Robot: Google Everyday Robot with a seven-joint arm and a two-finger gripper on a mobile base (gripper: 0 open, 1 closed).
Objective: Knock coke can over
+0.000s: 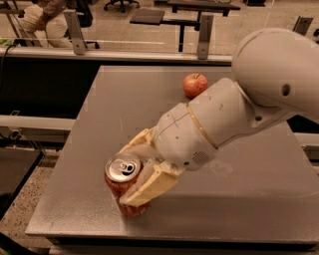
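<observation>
Your jaws clasp the small red aluminium coke can [121,175] from both sides | can near grey metal table [249,199] front edge | round red apple [195,84] well apart, far side

This looks like an office-style robot lab. A grey table [239,209] stands before a glass partition [134,30] on metal posts, with dark desks [152,16], a swivel-chair base [119,4] and a seated person [42,17] beyond. Near the table's front-left corner, the claw [125,175] clasps the coke can [123,167].
</observation>
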